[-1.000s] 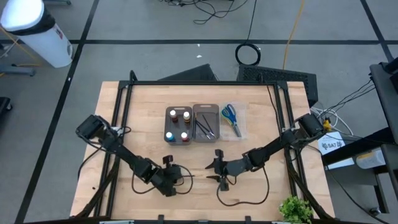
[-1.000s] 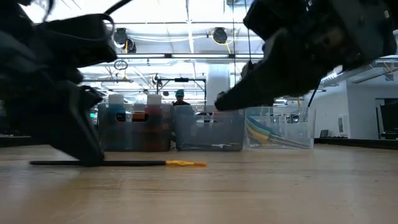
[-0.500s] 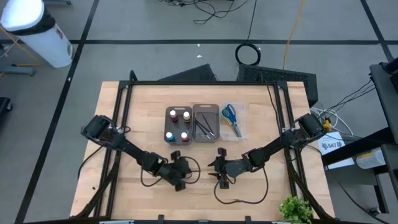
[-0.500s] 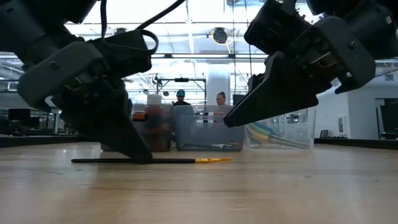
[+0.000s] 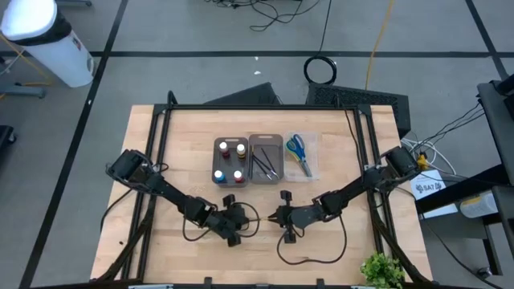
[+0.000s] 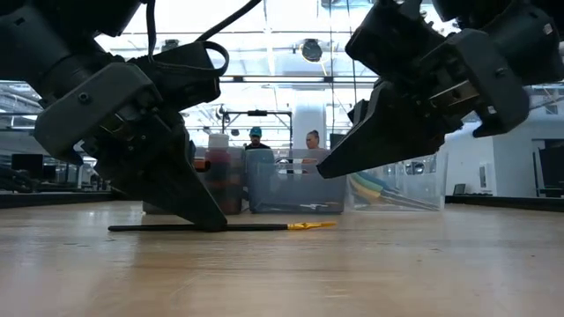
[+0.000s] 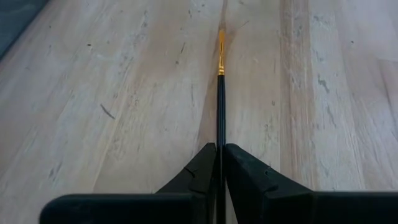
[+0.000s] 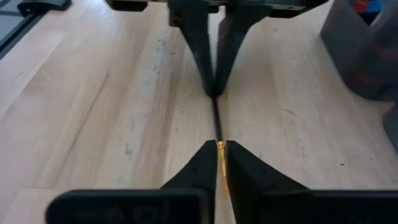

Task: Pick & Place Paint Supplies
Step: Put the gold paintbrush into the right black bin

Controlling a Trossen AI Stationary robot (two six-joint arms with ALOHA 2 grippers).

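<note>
A thin dark-handled brush (image 6: 220,227) with a yellow tip (image 7: 220,53) lies flat on the wooden table between my two grippers. My left gripper (image 5: 238,219) is shut on its handle. My right gripper (image 6: 322,173) hangs above the brush's yellow tip (image 8: 219,152) and does not touch it. Its fingers are shut but for a slit. Far of them stand a grey tray of paint bottles (image 5: 229,160), a grey tray of brushes (image 5: 265,158) and a clear tray of scissors (image 5: 299,154). My left gripper pinches the brush's dark handle (image 7: 220,134) between its two fingers, about midway along the brush (image 6: 231,227). The fingers (image 6: 198,207) slant down from above toward the table's right, and the brush runs forward out of them. The whole brush lies on the table.
The three trays (image 6: 295,185) stand in a row across the table's far middle. Black frame rails (image 5: 157,160) run along the left and right sides. A green plant (image 5: 381,271) sits at the near right corner. Two people (image 6: 256,134) show in the room beyond. Bare wood lies near of the grippers.
My left gripper has moved toward the table's right and slightly far, still shut on the brush. The brush has slid along the table with it, so its yellow tip now lies under my right gripper.
</note>
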